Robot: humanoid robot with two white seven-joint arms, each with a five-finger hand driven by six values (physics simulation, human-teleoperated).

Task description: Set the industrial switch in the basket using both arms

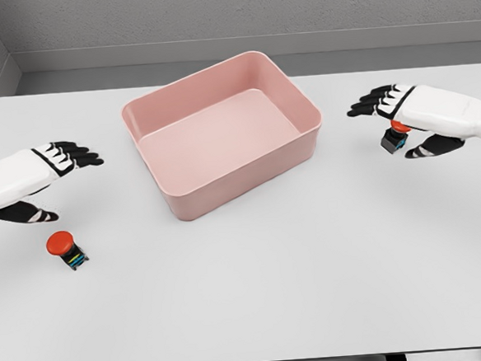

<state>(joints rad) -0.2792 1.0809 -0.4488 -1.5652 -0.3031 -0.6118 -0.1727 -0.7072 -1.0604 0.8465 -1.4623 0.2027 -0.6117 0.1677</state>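
Grey walls enclose a broad white desk (258,311) that fills the head view. At its far centre stands a pink rectangular plastic basket (292,148), open-topped, turned slightly askew and holding nothing. The right robot hand (402,124), white with black fingers, hovers to the right of the basket; a red-capped industrial switch with a dark body (394,139) shows beneath its palm, not yet grasped and still standing on the desk. The left robot hand (46,182) hangs at the left edge with fingers extended and holds nothing. A second red-capped industrial switch (66,248) lies on the desk just below and in front of that hand, apart from it.

Step in hand, as judged: neither switch appears grasped yet. Good execution calls for each hand to descend squarely over the red cap, close on the dark body, then each hand to clear the basket rim before releasing inside.
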